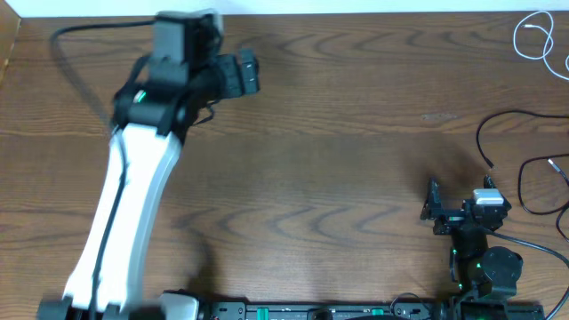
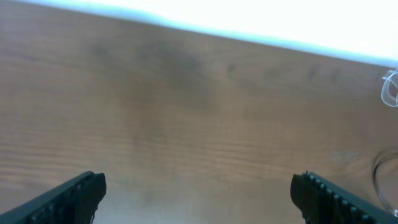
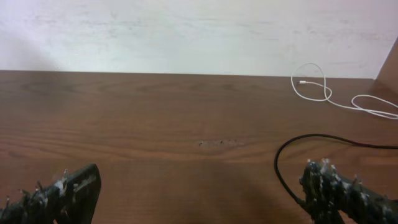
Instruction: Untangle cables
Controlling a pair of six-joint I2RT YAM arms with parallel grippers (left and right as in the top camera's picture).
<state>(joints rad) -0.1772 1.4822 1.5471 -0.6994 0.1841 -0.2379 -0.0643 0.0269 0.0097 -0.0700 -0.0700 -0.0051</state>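
The white cable [image 1: 536, 40] lies loosely looped at the table's far right corner. It also shows in the right wrist view [image 3: 323, 92] and at the right edge of the left wrist view [image 2: 390, 87]. The black cable [image 1: 498, 124] curves across the table on the right, apart from the white one. In the right wrist view the black cable [image 3: 287, 152] runs close beside my right finger. My right gripper [image 1: 460, 194] is open and empty [image 3: 199, 190]. My left gripper [image 1: 253, 74] is far away at the upper left, open and empty [image 2: 199, 193].
The brown wooden table [image 1: 329, 160] ends at a white wall at the back [image 3: 186, 31]. A thicker black wire [image 1: 80, 53] from the left arm trails over the far left of the table. A dark rail [image 1: 311, 311] runs along the front edge.
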